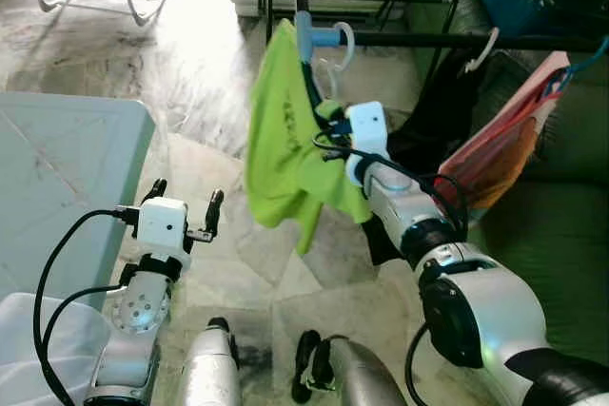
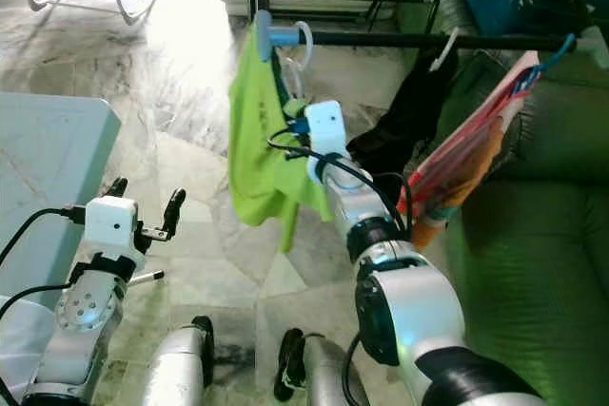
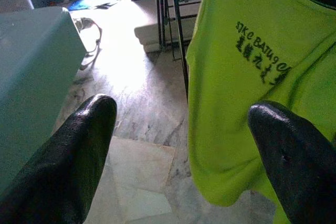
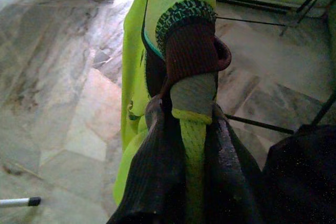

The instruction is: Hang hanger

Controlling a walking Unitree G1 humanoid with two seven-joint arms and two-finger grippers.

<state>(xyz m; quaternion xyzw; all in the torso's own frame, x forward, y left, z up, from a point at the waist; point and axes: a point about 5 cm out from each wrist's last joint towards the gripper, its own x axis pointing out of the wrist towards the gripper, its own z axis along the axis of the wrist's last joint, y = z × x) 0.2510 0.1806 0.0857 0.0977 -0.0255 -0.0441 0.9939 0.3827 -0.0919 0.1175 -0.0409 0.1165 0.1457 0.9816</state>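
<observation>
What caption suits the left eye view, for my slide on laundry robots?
Right gripper holds a green shirt on its hanger, hooked on the black rack rail; left gripper open.

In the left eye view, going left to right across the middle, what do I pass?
Grey table → left tool, open and holding nothing → green shirt → right tool, shut on the shirt's hanger → black garment → pink and orange clothes → green sofa.
</observation>
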